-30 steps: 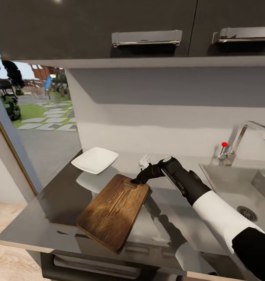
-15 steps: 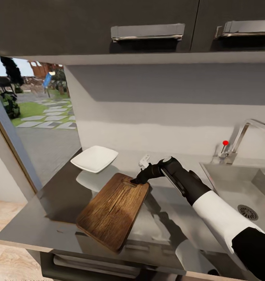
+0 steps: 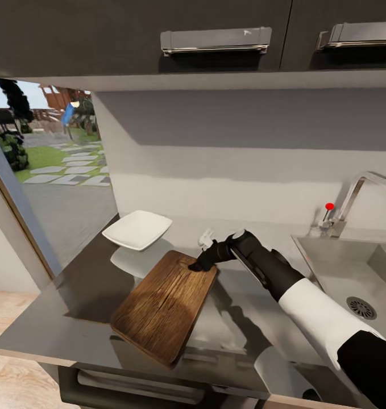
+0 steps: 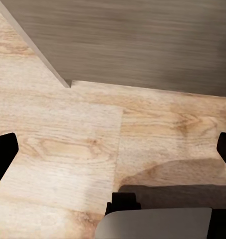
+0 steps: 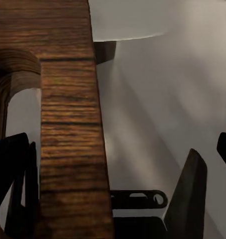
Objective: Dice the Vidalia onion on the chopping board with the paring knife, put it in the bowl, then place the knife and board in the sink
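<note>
Dark glossy cabinets hang over the long dark-grey glossy countertop (image 3: 90,295), with a grey backsplash behind and glass doors giving onto a garden beyond its far end. On this countertop lies the small rectangular brown wooden chopping board (image 3: 164,304), one short edge nearest the pale front lip; the small shallow white bowl (image 3: 137,230) with its squarish rim sits just behind the board, and the rectangular grey steel sink (image 3: 352,272) with its red-knobbed chrome tap (image 3: 352,199) lies well apart from the board, beyond the arm. The right gripper (image 3: 199,262) sits at the board's back corner beside the handle slot; in the right wrist view the board's edge (image 5: 73,149) runs between the spread fingers (image 5: 190,194), but whether they actually pinch the wood I cannot tell. The left gripper (image 4: 113,149) hangs released over pale plank floor. To do this step well, the grip should probably bite deep past the rim, squarely across the thickness, before lifting, then carry the board level toward the sink so it does not pivot out of a corner hold.
</note>
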Available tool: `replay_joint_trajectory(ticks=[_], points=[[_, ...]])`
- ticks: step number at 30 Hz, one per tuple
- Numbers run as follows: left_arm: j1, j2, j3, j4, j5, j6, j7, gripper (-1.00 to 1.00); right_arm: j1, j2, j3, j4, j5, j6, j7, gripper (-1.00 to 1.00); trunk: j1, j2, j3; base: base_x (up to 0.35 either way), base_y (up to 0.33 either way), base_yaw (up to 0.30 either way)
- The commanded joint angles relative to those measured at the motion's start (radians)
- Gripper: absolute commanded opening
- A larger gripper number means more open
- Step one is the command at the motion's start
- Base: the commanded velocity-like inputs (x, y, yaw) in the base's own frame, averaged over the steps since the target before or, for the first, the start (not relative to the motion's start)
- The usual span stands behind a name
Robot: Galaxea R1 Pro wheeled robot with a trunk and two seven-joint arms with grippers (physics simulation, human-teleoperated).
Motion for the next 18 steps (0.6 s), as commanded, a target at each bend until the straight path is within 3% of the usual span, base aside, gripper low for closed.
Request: replay_joint_trajectory(ticks=[1, 18], points=[[0.0, 0.0, 0.001, -0.001, 0.001, -0.001, 0.0, 1.0, 0.0, -0.001, 0.005, 0.008, 0.013, 0.003, 0.004, 1.0, 0.0, 0.0, -0.001, 0.0, 0.0, 0.0], [0.0, 0.0, 0.001, -0.001, 0.002, -0.001, 0.0, 1.0, 0.0, -0.001, 0.008, 0.008, 0.014, 0.002, 0.003, 1.0, 0.0, 0.0, -0.001, 0.0, 0.0, 0.0]])
